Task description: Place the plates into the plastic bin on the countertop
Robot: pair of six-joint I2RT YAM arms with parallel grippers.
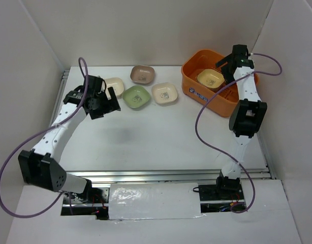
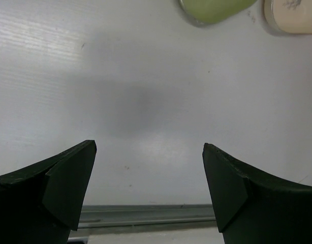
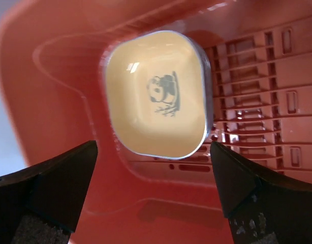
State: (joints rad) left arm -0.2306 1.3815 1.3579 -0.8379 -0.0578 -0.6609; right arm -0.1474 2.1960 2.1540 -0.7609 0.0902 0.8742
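White countertop (image 1: 161, 142) fills my left wrist view. My right gripper (image 3: 152, 150) hangs with its jaws spread wide, holding nothing. Directly beneath it a yellow plate (image 3: 156, 94) lies on the floor of the orange bin (image 1: 213, 100), at two o'clock on the table. My left gripper (image 2: 149, 150) is equally wide and empty. Toward twelve o'clock wait the cream plate (image 1: 114, 85), brown plate (image 1: 143, 74), green plate (image 1: 136, 96) and pale plate (image 1: 164, 93). I judge the drop-off done. Next I should lift clear and fetch another.

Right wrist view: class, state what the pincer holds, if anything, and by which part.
Nothing is held: the right pincer is open above the yellow plate, which lies loose in the orange bin.
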